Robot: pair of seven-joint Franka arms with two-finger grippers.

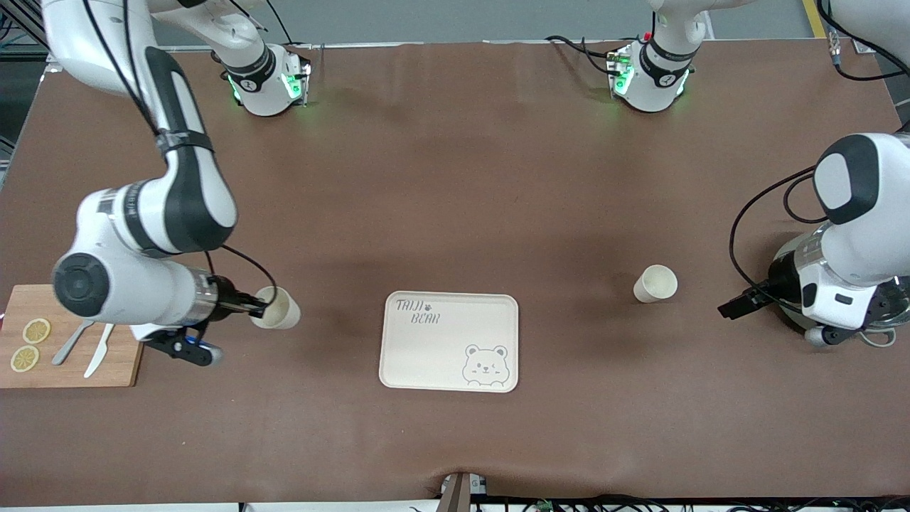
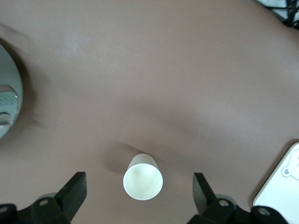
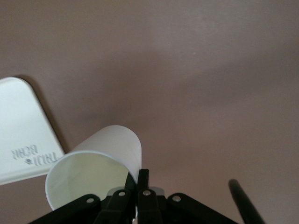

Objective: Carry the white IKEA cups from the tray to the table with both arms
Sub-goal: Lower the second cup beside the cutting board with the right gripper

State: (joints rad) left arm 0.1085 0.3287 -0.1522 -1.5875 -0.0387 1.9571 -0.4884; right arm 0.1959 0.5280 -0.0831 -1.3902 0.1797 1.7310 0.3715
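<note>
One white cup (image 1: 276,307) is tilted, high over the table between the cutting board and the bear tray (image 1: 449,341). My right gripper (image 1: 257,306) is shut on its rim, one finger inside and one outside. The right wrist view shows that cup (image 3: 98,168) with the right gripper (image 3: 140,179) pinching its wall. The second white cup (image 1: 655,283) stands upright on the table toward the left arm's end. My left gripper (image 1: 741,306) is open and empty, apart from it. In the left wrist view this cup (image 2: 143,179) shows between the spread fingers (image 2: 74,191), untouched.
A wooden cutting board (image 1: 71,355) with lemon slices, a fork and a knife lies at the right arm's end. A grey-green pot with glass lid (image 1: 892,306) sits under the left arm's wrist. The tray's corner shows in both wrist views (image 2: 285,186) (image 3: 23,135).
</note>
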